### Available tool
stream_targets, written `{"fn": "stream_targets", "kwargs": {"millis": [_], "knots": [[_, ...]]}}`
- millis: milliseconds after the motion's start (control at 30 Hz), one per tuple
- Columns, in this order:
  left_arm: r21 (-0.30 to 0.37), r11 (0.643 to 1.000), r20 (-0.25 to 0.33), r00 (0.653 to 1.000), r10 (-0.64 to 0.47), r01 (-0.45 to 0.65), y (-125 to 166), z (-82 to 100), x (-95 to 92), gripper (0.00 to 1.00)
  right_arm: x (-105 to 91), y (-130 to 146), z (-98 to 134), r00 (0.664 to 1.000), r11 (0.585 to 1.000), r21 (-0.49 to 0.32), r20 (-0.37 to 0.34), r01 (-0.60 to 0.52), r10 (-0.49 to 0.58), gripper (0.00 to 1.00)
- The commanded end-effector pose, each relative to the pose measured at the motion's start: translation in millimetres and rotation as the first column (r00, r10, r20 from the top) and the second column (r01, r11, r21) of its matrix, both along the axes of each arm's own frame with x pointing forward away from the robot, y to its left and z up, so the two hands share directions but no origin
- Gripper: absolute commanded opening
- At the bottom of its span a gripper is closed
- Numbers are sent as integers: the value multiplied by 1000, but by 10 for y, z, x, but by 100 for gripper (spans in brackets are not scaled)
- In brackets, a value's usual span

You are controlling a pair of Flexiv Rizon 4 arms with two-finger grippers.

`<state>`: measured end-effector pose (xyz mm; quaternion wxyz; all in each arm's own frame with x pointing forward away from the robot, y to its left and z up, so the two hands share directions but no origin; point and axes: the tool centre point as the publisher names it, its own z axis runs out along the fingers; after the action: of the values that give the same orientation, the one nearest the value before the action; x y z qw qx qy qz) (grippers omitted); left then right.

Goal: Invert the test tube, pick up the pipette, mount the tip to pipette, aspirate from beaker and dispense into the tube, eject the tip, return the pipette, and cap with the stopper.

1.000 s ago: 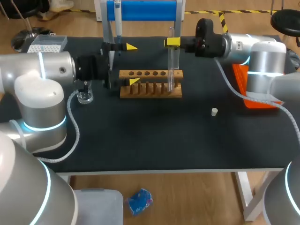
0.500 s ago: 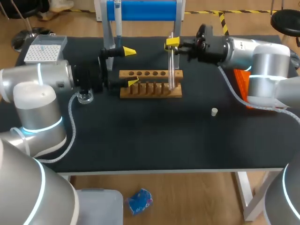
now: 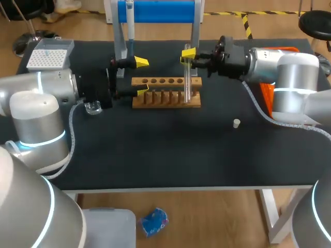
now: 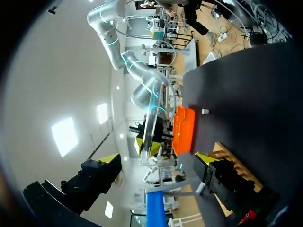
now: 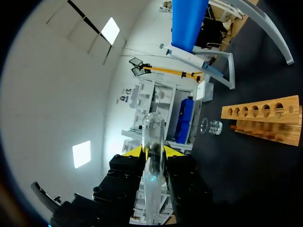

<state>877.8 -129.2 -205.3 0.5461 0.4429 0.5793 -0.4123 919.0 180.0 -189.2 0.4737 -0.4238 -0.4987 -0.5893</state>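
**Glass tube pinched high, over the rack's right end**

The right gripper [image 5: 151,152] is clamped on the test tube [image 5: 152,135], with both yellow tips pressing it from two sides. The tube is held about level in the air, above the right end of the wooden rack [image 3: 165,99]. It is thin glass, so likely light, stiff, slick and breakable. I judge a modest squeeze on the straight wall, clear of the rim, to be safest. The left gripper [image 3: 141,76] is spread wide and empty by the rack's left end.

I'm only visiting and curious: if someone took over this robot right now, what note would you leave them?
Right fingers: shut on the test tube, about level above the wooden rack's right end.
Left fingers: open, empty, by the rack's left end.
Pipette hangs on its stand; beaker and tip box on my left, stopper loose.
Done: tube gripped.
Left: pipette, tip, transfer, eject, return, cap.
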Motion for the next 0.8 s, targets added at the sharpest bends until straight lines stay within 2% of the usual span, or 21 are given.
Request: {"fn": "stream_targets", "kwargs": {"millis": [33,233,400,500,800], "knots": [[44,999,-12,1000,25,-25,-4,77,-189,100,-8,-8,9,1000,1000,-3,0,0,0,0],[-5,1000,13,1000,-19,19,-165,-32,-274,100,-8,-8,9,1000,1000,-3,0,0,0,0],[-33,999,45,998,-42,43,-300,-30,-256,100,-23,96,-180,997,1000,-8,-73,-27,27,0],[-25,998,51,997,-52,54,-362,-33,-266,100,1,149,-244,995,1000,7,-96,-29,30,0],[5,998,35,997,-64,64,-467,-157,-341,100,85,289,-378,994,999,10,-103,-38,39,0]]}}
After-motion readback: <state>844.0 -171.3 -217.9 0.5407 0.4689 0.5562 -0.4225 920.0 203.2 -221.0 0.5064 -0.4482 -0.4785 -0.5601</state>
